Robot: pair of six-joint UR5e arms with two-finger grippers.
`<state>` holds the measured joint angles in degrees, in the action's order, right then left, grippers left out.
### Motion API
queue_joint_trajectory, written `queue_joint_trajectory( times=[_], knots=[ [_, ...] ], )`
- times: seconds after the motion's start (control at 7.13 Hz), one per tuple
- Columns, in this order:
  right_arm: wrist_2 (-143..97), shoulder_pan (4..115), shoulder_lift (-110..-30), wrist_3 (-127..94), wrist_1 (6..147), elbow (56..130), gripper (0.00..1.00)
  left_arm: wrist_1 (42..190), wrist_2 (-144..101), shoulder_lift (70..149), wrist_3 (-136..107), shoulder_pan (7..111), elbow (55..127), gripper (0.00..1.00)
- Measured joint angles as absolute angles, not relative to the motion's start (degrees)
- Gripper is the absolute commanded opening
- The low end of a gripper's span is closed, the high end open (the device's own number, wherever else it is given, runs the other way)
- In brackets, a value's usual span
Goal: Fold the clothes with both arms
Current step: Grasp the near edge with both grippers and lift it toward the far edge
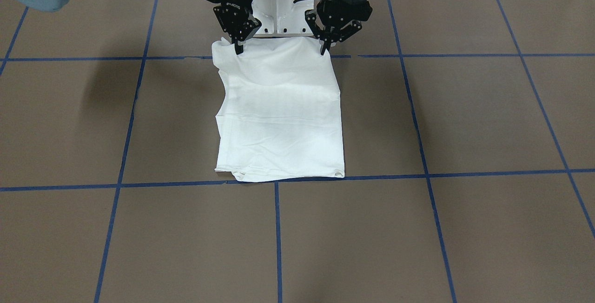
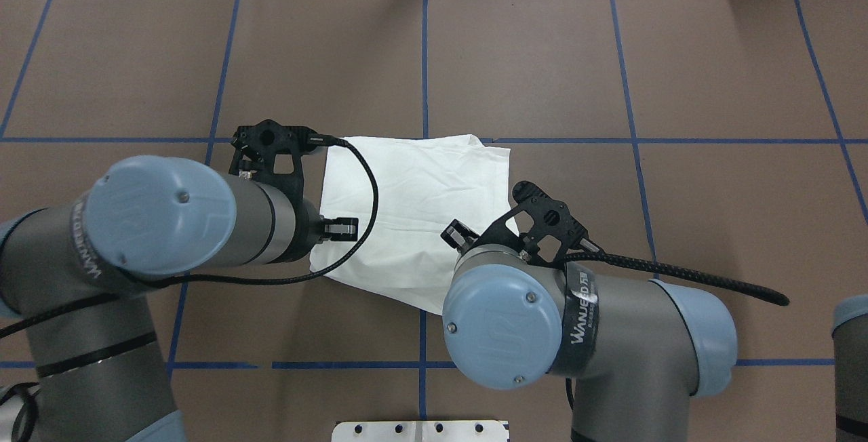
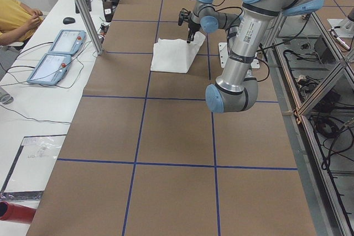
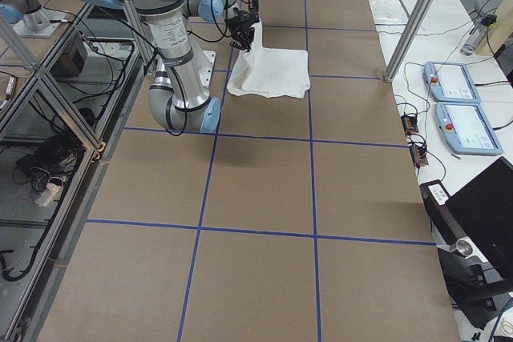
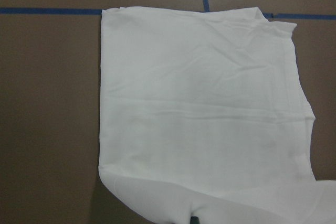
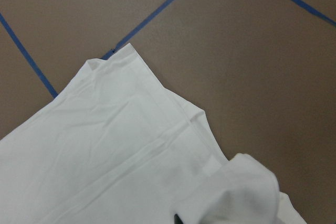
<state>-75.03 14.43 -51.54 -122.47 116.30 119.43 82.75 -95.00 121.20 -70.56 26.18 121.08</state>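
Observation:
The white T-shirt (image 1: 283, 117) lies folded into a narrow rectangle on the brown table; no printed text or collar shows. It also shows in the overhead view (image 2: 413, 205) and both wrist views (image 5: 205, 114) (image 6: 105, 166). My left gripper (image 1: 324, 51) is shut on the shirt's corner nearest the robot base, on this view's right. My right gripper (image 1: 239, 49) is shut on the other near corner and holds it well above the table, so the cloth bunches there (image 6: 247, 187). The far hem rests flat on a blue tape line.
The white metal pedestal (image 1: 279, 10) stands right behind the grippers. Blue tape lines (image 1: 277, 242) divide the brown table into squares. Control tablets (image 3: 55, 53) and a seated person (image 3: 14, 17) are beside the table's far edge.

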Motion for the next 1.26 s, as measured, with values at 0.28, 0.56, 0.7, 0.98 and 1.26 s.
queue_joint_trajectory(
  times=[0.28, 0.56, 0.7, 0.98, 1.26],
  knots=[
    [-75.51, 19.03, -49.7, -118.67, 109.21, 110.54, 0.0, 85.78, -94.88, 125.15, -68.4, 30.42, 110.92, 0.0],
    [-76.04, 22.47, -47.06, -115.32, 101.37, 99.54, 0.0, 94.61, -94.76, 127.37, -65.47, 33.81, 99.1, 0.0],
    [-76.12, 23.41, -46.12, -113.5, 98.45, 95.32, 0.99, 99.98, -94.46, 128.89, -64.19, 35.05, 92.47, 0.99],
    [-76.7, 24.84, -45.47, -105.55, 96.15, 92.01, 1.0, 106.28, -94.0, 130.13, -59.73, 37.1, 86.2, 1.0],
    [-80.66, 26.73, -45.29, -100.76, 96.06, 92.83, 1.0, 107.25, -95.52, 129.05, -54.33, 39.05, 87.72, 1.0]
  ],
)
